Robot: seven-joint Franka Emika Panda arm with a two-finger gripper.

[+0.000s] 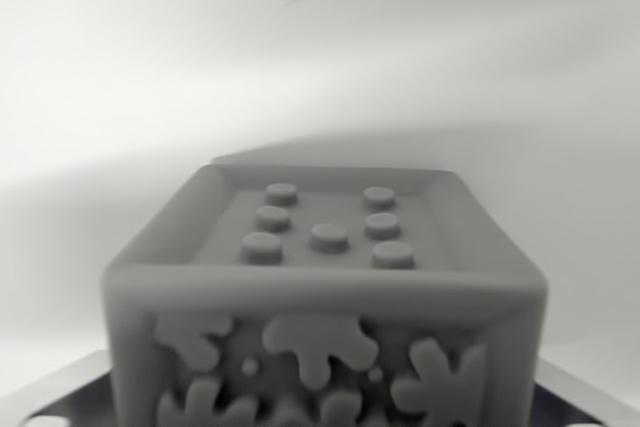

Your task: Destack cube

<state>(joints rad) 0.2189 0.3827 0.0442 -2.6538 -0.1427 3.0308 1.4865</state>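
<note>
A grey plastic cube (325, 307) with a rimmed, recessed top fills the lower middle of the wrist view. Seven round raised studs (328, 236) sit inside that recess. The dark gripper fingers show beside the cube at both lower corners, and a plain pale surface (320, 47) lies behind.

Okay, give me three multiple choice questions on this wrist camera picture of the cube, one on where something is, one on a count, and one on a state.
1. Where in the wrist view is the cube?
A. lower centre
B. upper left corner
C. far right edge

2. How many round studs stand on its recessed top face?
A. three
B. seven
C. twelve

3. How is the cube standing?
A. tipped onto a corner
B. lying crushed flat
C. upright, top face level

Answers: 1 A, it fills the lower middle of the picture. 2 B, two columns of three plus one between them. 3 C, its raised rim runs level and its splash-patterned front face faces the camera.
</note>
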